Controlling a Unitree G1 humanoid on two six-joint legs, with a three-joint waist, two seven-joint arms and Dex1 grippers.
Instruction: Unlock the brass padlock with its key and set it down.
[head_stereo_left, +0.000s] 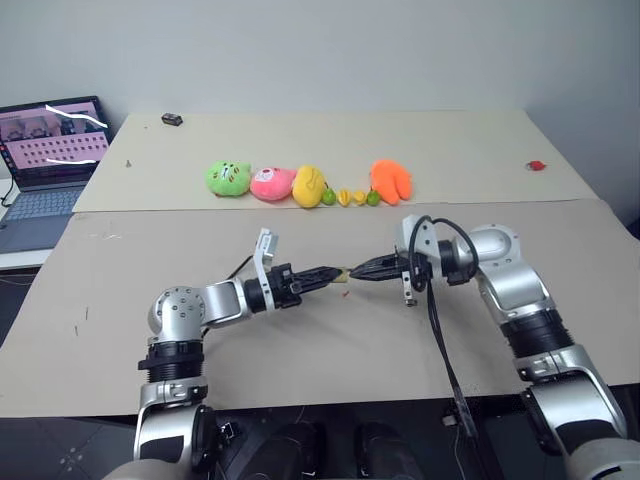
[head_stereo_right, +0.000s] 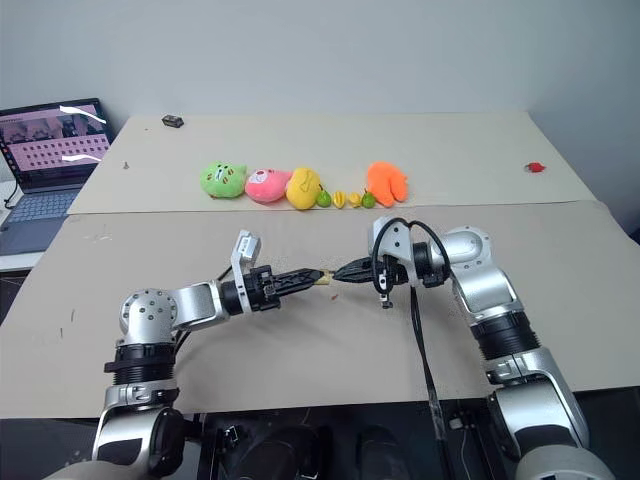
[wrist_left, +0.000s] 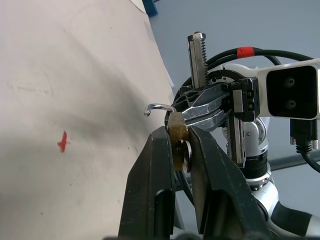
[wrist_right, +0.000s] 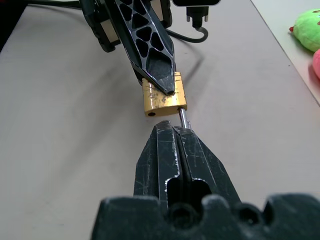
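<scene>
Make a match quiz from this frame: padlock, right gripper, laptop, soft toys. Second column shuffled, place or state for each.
Things:
1. padlock
2. right gripper
3. laptop
4. soft toys

Place or state:
A. in a row toward the far side of the table
B. shut on the thin silver shackle
C. open, off the table's far left corner
D. pinched between the left gripper's fingers, above the table

Pairs: 1-D, 2-B, 3-C, 4-A
</scene>
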